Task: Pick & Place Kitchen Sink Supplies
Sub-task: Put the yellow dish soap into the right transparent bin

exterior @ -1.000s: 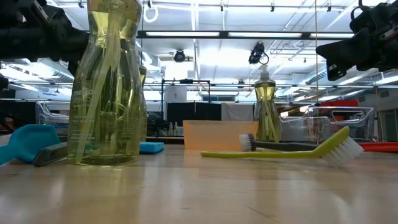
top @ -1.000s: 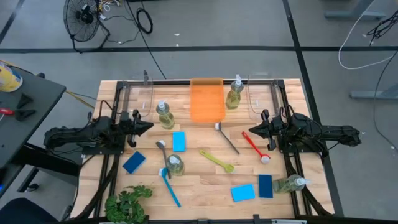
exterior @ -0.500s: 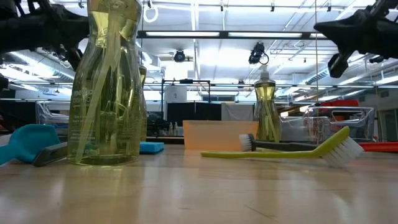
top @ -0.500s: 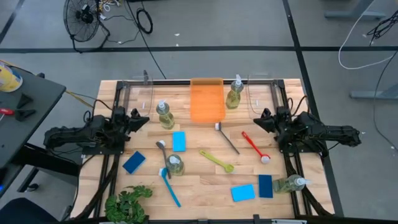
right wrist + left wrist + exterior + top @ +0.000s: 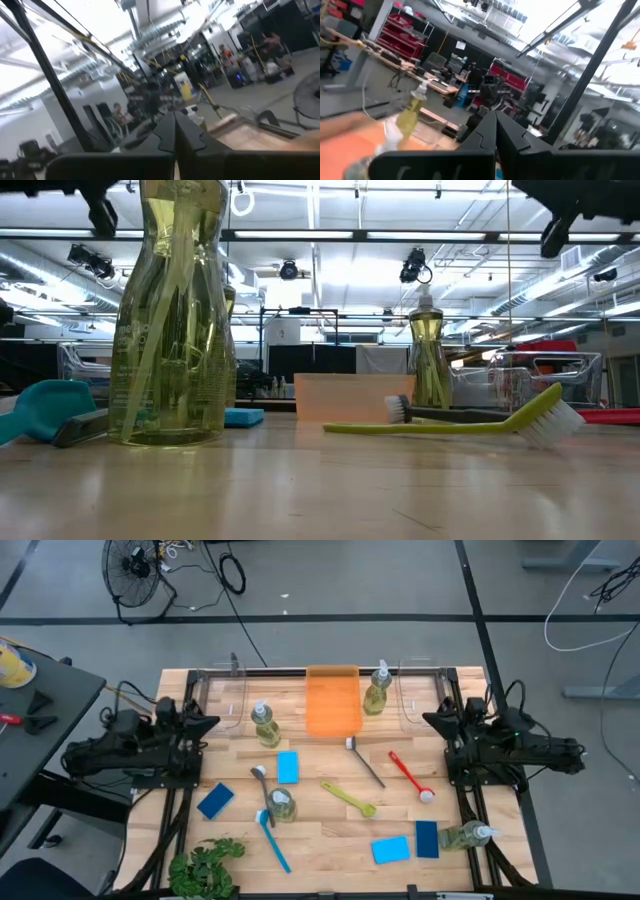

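While both arms sit pulled back at the sides, nothing has been picked up. The left claw (image 5: 205, 723) at nine o'clock and the right claw (image 5: 432, 721) at three o'clock are both pressed together and hold nothing. The pump bottles (image 5: 265, 725), sponges (image 5: 288, 766) and brushes (image 5: 349, 798) lie spread over the tabletop (image 5: 320, 840). I think the next move needs a claw to spread and reach down for one.

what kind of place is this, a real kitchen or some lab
Most likely a robotics lab or workshop, not a kitchen: a wooden table framed by dark rails stands on a grey concrete floor, with exposed ceiling lights and red storage racks behind.
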Motion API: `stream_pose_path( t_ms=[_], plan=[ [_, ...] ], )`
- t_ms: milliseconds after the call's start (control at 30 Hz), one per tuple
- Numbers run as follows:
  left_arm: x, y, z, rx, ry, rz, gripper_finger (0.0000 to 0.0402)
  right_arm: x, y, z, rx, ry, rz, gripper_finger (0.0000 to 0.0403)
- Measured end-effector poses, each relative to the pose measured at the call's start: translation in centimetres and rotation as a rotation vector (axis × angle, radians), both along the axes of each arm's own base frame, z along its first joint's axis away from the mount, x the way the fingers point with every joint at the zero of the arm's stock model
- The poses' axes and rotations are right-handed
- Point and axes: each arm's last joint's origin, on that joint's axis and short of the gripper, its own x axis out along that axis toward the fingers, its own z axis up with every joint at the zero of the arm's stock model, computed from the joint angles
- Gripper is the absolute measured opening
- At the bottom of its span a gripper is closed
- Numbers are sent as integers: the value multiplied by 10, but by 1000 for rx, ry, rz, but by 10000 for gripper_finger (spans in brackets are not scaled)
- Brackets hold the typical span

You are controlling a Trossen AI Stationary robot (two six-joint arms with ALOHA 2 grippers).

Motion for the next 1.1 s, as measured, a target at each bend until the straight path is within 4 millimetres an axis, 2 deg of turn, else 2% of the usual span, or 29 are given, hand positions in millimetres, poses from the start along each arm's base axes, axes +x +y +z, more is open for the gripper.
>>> stream_pose_path(
  t_ms=[267,500,700,900,1100],
  plan=[
    [-2,0,52,120,67,29,1,-1,0,51,-80,122,-37,0],
    [7,0,94,148,130,32,4,3,-1,95,-176,147,-57,0],
    [19,1,122,239,173,47,5,8,0,125,-289,165,-44,0],
    [28,1,141,256,168,52,10,15,0,139,-306,205,-42,0],
    [31,1,150,256,179,50,11,18,0,144,-317,219,-42,3]
  ],
)
